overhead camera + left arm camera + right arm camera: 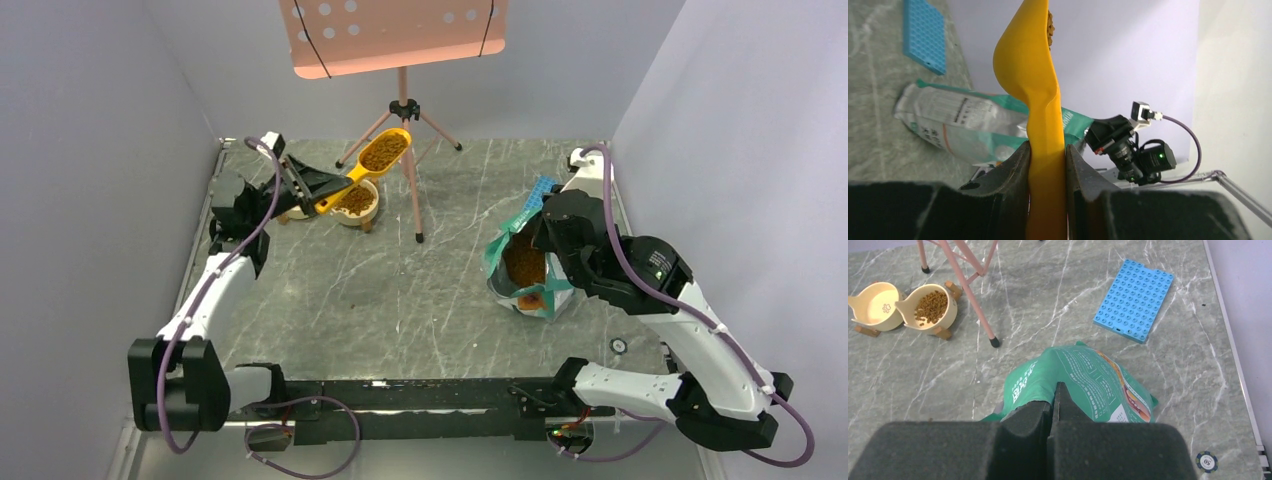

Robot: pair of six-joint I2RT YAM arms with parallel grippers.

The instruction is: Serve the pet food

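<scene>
My left gripper (318, 186) is shut on the handle of a yellow scoop (378, 157), also seen edge-on in the left wrist view (1040, 105). The scoop is full of brown kibble (383, 152) and is held above a cream bowl (357, 201) that has kibble in it (930, 306). A second cream bowl (873, 306) beside it looks empty. My right gripper (1054, 392) is shut on the rim of the teal-green bag (520, 268), holding it open; kibble (523, 262) shows inside.
A pink music stand (400, 35) stands at the back, its legs (412, 190) reaching down next to the bowls. A blue studded plate (1133, 300) lies behind the bag. A small round token (1206, 460) lies near the right edge.
</scene>
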